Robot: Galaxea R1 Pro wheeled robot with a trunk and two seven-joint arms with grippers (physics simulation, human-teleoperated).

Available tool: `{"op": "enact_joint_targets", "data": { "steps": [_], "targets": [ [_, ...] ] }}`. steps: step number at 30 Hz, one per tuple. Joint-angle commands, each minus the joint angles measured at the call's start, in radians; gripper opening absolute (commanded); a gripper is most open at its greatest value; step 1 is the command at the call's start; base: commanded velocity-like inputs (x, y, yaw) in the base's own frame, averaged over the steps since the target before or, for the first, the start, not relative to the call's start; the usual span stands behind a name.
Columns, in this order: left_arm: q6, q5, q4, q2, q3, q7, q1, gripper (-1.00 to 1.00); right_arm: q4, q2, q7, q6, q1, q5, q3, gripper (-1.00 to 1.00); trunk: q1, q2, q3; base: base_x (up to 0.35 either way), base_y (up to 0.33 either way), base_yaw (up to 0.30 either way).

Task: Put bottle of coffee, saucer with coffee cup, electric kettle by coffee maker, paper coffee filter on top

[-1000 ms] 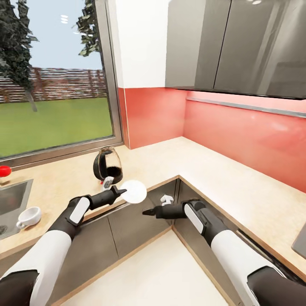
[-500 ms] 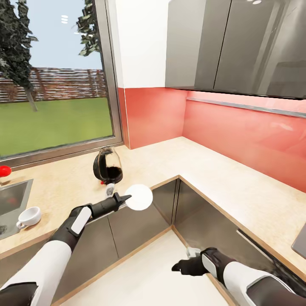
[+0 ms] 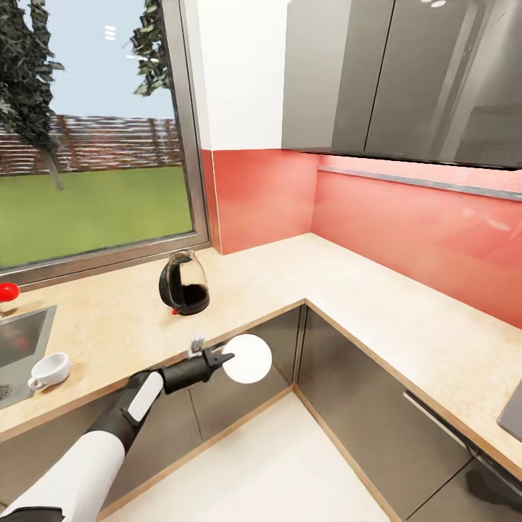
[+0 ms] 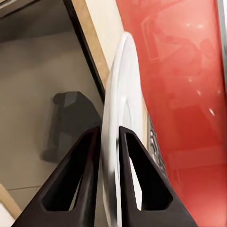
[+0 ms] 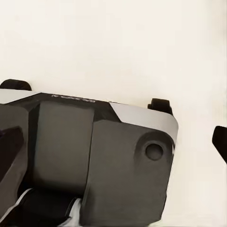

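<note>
My left gripper point(image 3: 222, 358) is shut on the rim of the saucer point(image 3: 247, 358), a small round white plate held out past the countertop's point(image 3: 348, 304) front edge, in front of the grey cabinet fronts. In the left wrist view the saucer point(image 4: 117, 109) stands edge-on between the two dark fingers point(image 4: 85, 182) of the gripper point(image 4: 109, 135). The electric kettle point(image 3: 183, 283), dark glass with a black handle, stands on the countertop near the window. The white coffee cup point(image 3: 49, 370) sits at the left, beside the sink. The right wrist view looks at the robot's own grey and white body point(image 5: 90, 161) over pale floor.
A steel sink point(image 3: 16, 346) is set into the counter at the far left, with a red object point(image 3: 7, 291) behind it. Grey wall cabinets point(image 3: 406, 80) hang over the red backsplash. The counter bends in an L around a patch of pale floor point(image 3: 275, 464).
The left gripper has carried the saucer right and lower, off the counter edge. The right arm has dropped down and left the head view.
</note>
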State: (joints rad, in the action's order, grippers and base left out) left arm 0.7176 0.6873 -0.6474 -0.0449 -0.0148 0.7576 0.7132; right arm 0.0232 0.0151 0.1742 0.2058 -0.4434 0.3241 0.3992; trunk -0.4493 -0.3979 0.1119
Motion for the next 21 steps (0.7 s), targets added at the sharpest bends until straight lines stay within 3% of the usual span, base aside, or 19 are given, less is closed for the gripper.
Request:
{"op": "enact_joint_targets", "data": {
  "steps": [1,6,14,21],
  "targets": [
    [0.003,0.004,0.000,0.002,-0.002,-0.001,0.001,-1.00,0.001,0.001,-0.022,-0.018,0.017,0.003,0.007,1.00,-0.001,-0.002,0.002,0.000,0.000,0.000],
    [0.003,0.004,0.000,0.011,-0.002,0.000,0.000,-1.00,0.001,0.004,-0.056,-0.059,0.044,-0.009,0.007,1.00,-0.001,-0.002,0.002,0.000,0.000,0.000],
    [0.003,0.001,0.000,0.008,-0.003,0.033,0.000,-1.00,0.003,0.018,-0.059,-0.062,0.046,-0.007,0.006,1.00,-0.001,-0.002,0.002,0.000,0.000,0.007],
    [0.003,0.001,0.000,0.010,-0.004,0.034,0.000,-1.00,0.003,0.032,-0.059,-0.062,0.046,-0.007,0.006,1.00,-0.001,-0.002,0.002,-0.109,-0.019,0.220]
  ]
}}
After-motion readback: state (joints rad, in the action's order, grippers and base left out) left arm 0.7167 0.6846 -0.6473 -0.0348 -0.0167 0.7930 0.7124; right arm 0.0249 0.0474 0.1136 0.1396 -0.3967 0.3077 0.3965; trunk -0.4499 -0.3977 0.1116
